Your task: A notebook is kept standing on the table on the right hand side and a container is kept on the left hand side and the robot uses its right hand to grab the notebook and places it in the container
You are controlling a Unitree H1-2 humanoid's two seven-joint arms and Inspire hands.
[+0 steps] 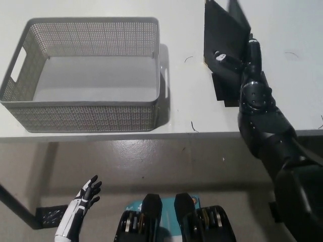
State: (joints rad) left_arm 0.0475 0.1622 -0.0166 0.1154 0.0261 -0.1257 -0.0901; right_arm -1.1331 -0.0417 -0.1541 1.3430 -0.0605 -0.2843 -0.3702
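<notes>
Black fingers [224, 59] against upright notebook [222, 30]

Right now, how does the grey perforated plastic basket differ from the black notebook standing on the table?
The grey perforated plastic basket is pale and wide; the black notebook is dark and thin. The basket sits flat and open-topped with nothing in it; the notebook stands on edge. No hand touches the basket, while the black right hand is at the notebook. The white left hand hangs below the table edge. Both rest on the white table.

I count one notebook [222, 35] near the table's [176, 101] right edge, one container [86, 113] near its left edge, and two hands.
</notes>
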